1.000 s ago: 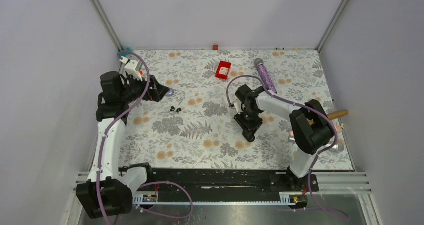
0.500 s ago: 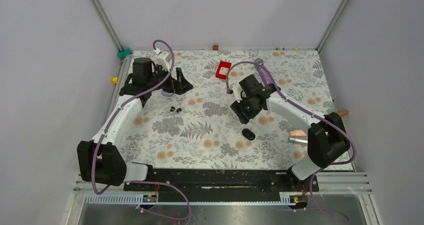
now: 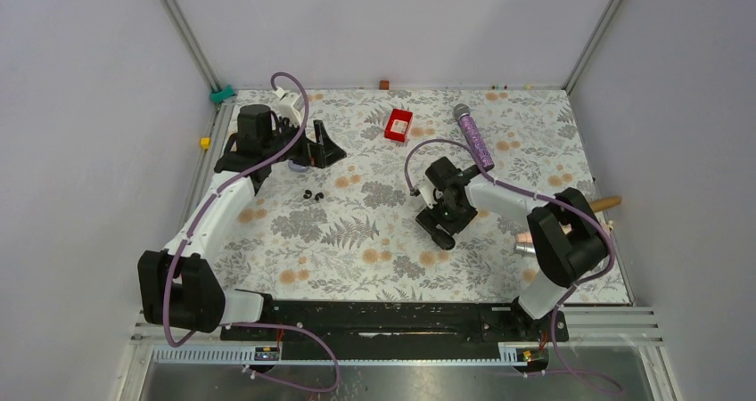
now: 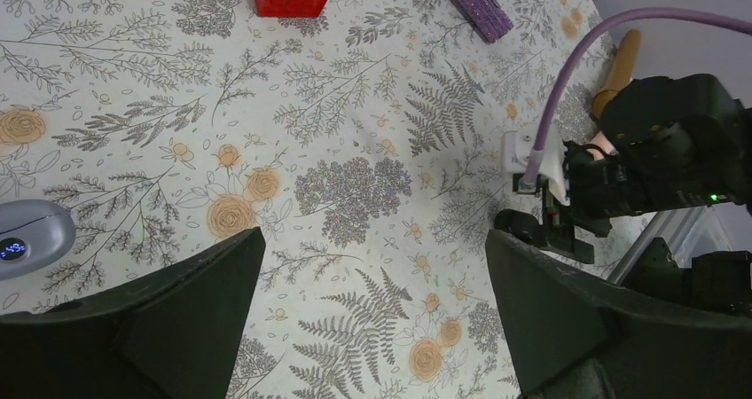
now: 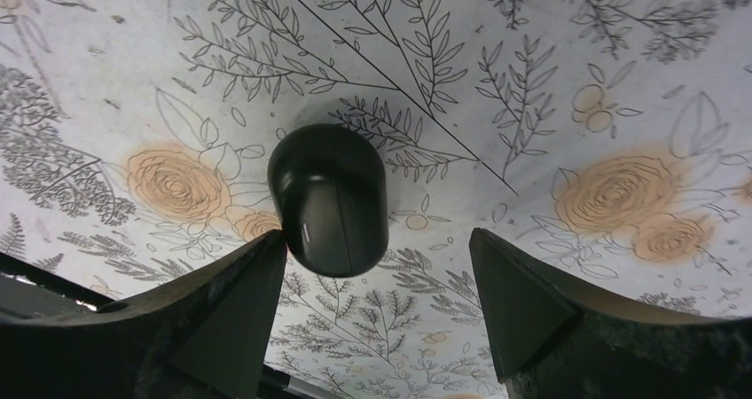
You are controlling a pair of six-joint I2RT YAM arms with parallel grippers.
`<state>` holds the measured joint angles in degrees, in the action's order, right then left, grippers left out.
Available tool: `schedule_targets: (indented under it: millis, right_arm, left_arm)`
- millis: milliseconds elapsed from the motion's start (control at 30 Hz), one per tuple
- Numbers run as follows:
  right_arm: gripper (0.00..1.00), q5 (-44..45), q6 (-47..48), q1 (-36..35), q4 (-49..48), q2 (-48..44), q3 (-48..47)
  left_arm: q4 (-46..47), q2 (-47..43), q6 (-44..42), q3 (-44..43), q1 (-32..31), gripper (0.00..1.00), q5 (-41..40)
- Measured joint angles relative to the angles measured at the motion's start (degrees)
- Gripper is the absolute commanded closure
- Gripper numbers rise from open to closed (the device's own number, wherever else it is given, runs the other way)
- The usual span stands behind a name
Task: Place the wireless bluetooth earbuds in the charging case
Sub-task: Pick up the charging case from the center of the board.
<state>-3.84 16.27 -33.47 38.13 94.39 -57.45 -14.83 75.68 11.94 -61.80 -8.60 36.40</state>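
Note:
Two tiny black earbuds (image 3: pixel 313 193) lie side by side on the floral mat, near of my left gripper (image 3: pixel 321 148). That gripper is open and empty in the left wrist view (image 4: pixel 372 319). The lavender-grey charging case (image 4: pixel 25 236) lies shut at the left edge of that view, beside the left finger (image 4: pixel 133 328); in the top view the gripper hides part of it. My right gripper (image 3: pixel 441 227) is open low over a larger black oval object (image 5: pixel 330 197), whose edge is at the left finger (image 5: pixel 239 310). The earbuds show in neither wrist view.
A red box (image 3: pixel 398 124) and a purple glitter microphone (image 3: pixel 472 138) lie at the back. A wooden handle (image 3: pixel 603 205) and a silver cylinder (image 3: pixel 526 248) lie at the right edge. A small yellow piece (image 3: pixel 205 142) sits on the left rim.
My right gripper has dropped back toward me and now stands over the black oval object. My left arm swung to the right a second ago and has since stayed nearly still.

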Motion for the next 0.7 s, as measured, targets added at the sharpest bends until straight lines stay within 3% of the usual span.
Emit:
schedule_targets:
  millis: [167,300,400,700]
  right_arm:
    - [0.26,-0.11,-0.72,-0.26,-0.11,3.43,0.00]
    - [0.51,0.15,-1.05,-0.35,-0.17,3.65,0.00]
    - [0.61,-0.15,-1.29,-0.39,-0.50,3.65,0.02]
    - [0.67,-0.28,-0.63,-1.11,-3.69,-5.20,2.27]
  left_arm:
    - [0.09,-0.17,0.17,0.57,0.00,0.01,0.02]
    - [0.42,-0.20,0.63,0.57,0.00,0.02,0.02]
    - [0.81,-0.07,1.25,0.57,0.00,0.01,0.00]
    - [1.66,5.86,3.52,0.57,0.00,0.02,1.01]
